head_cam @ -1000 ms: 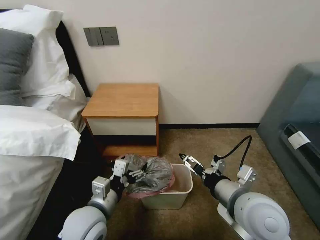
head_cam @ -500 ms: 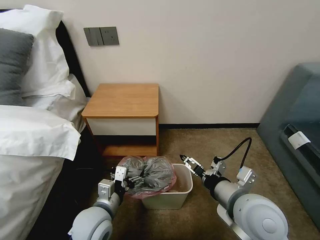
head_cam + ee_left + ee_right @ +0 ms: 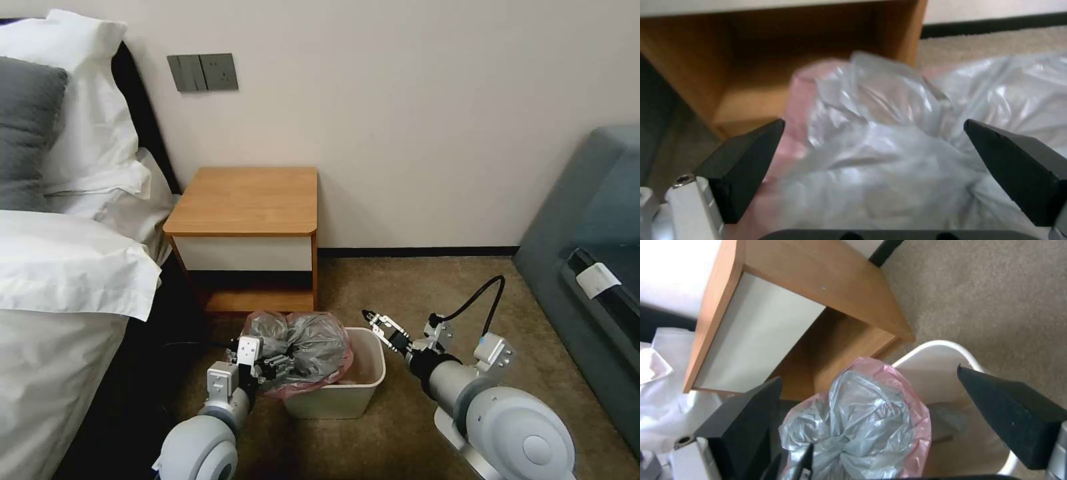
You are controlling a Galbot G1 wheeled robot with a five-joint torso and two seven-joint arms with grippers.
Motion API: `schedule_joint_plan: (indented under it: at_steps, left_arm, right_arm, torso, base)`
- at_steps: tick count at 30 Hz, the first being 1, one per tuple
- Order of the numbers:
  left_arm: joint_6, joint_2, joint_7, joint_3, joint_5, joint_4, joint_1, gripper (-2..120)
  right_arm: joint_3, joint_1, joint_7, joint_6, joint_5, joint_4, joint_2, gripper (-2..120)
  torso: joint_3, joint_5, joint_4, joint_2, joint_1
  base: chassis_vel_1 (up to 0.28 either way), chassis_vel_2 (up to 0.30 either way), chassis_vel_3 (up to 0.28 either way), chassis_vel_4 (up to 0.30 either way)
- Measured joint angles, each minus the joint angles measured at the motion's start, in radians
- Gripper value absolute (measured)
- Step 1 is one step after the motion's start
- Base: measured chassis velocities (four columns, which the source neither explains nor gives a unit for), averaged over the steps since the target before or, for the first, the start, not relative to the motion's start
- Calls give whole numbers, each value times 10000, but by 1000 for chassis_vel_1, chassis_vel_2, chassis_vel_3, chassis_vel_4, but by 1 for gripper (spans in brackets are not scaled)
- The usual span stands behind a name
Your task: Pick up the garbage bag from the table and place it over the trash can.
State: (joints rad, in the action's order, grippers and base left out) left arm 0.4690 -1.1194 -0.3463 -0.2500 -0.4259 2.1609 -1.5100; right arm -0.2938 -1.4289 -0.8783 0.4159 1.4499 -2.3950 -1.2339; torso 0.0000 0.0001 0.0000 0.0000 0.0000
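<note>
A bed (image 3: 60, 280) with white sheets fills the left side, white pillows (image 3: 87, 100) and a grey pillow (image 3: 27, 127) stacked at its head. Grey wall switches (image 3: 202, 72) sit above. Brown carpet (image 3: 413, 293) covers the floor beside a grey-blue sofa (image 3: 593, 267).

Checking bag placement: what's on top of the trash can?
A crumpled grey plastic garbage bag with pink edge covers the cream plastic trash can's left side; its right opening is uncovered. The rim beneath the bag is hidden.
</note>
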Motion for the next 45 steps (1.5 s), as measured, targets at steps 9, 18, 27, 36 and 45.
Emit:
schedule_joint_plan:
  at_steps: [9,18,27,36,45]
  left_arm:
    - [260,-56,-253,73,4,-335,190,100]
    - [348,-156,-253,620,-99,-742,654,100]
    - [577,-273,-528,768,-232,-991,789,100]
    - [774,-382,-1101,846,-605,-1008,874,100]
    - [816,-511,-1695,386,-1470,-336,772,100]
  right_arm:
    - [84,5,89,31,-123,139,-68,100]
    - [108,-32,102,35,-178,151,-94,100]
    - [79,-28,102,35,-228,224,-130,100]
    - [77,-39,106,35,-267,252,-136,100]
    - [121,-118,153,52,-396,385,-236,100]
  torso:
    - [0,-1,0,1,1]
    - [0,-1,-1,1,0]
    - [0,-1,0,1,0]
    - [0,-1,-1,1,0]
    - [0,-4,0,0,0]
  base:
    - [0,0,0,0]
    - [0,0,0,0]
    - [0,0,0,0]
    - [0,0,0,0]
    - [0,0,0,0]
